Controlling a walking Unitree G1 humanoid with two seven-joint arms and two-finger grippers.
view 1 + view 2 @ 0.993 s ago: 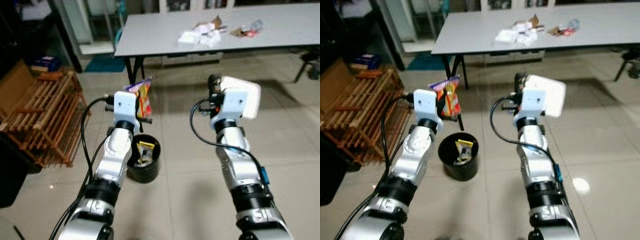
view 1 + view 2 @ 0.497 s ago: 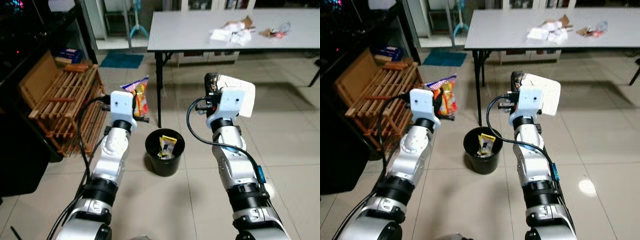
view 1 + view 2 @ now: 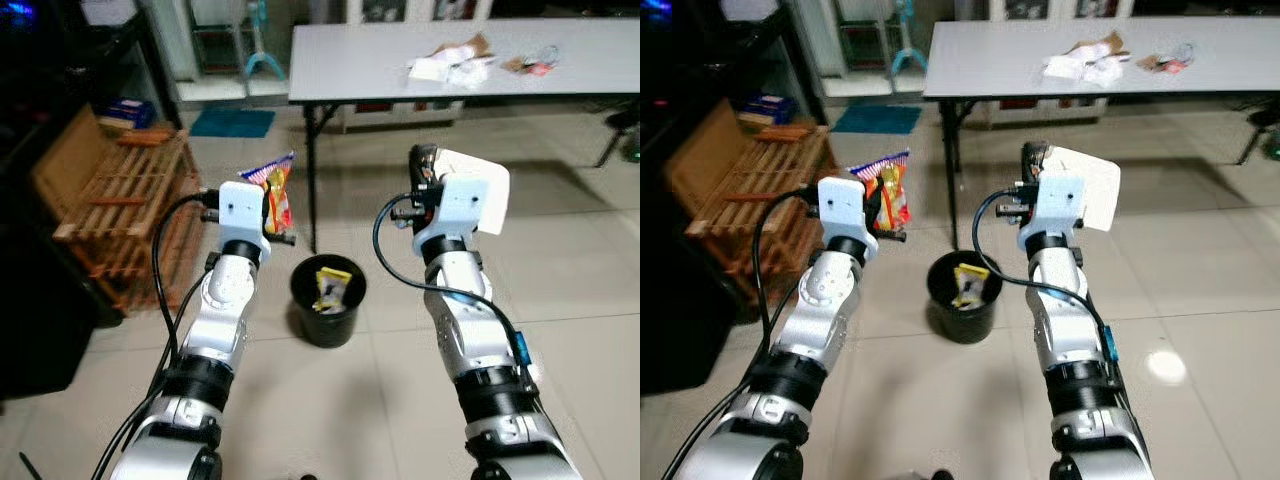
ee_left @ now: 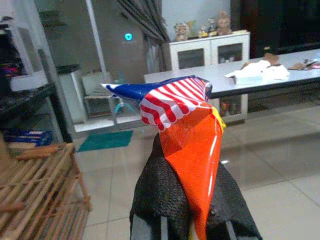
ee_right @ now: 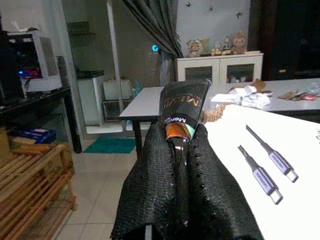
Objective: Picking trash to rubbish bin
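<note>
Snack wrapper (image 4: 185, 125): a crinkled foil packet, orange-red on its lower part with yellow at one edge, topped by a flag pattern of red and white stripes and a blue corner; it stood upright out of the fingertips.
Left gripper (image 4: 192, 187): fingers pinched together on the snack wrapper, held raised above the tiled floor (image 3: 560, 260), up and to the robot's left of the bin.
Dark packet (image 5: 182, 112): a slim black wrapper with partial lettering reading "MEN" and an orange-brown band lower down, standing upright between the fingers.
White box (image 5: 272, 165): a flat white carton printed with two cable plugs, lying against the right gripper's side; whether the fingers also pressed it could not be told.
Right gripper (image 5: 182, 150): fingers closed tight around the dark packet, raised at about the same height as the left one, to the bin's right.
Rubbish bin (image 3: 327, 318): a small round black bin on the floor between the two arms, near a table leg; inside it lay a yellow wrapper (image 3: 330, 287) with dark print.
Table (image 3: 360, 65): a long grey top behind the arms, carrying a heap of crumpled white paper (image 3: 447, 66) and further scraps (image 3: 530, 64) to its right.
Wooden rack (image 3: 120, 215): slatted, standing on the robot's left.
</note>
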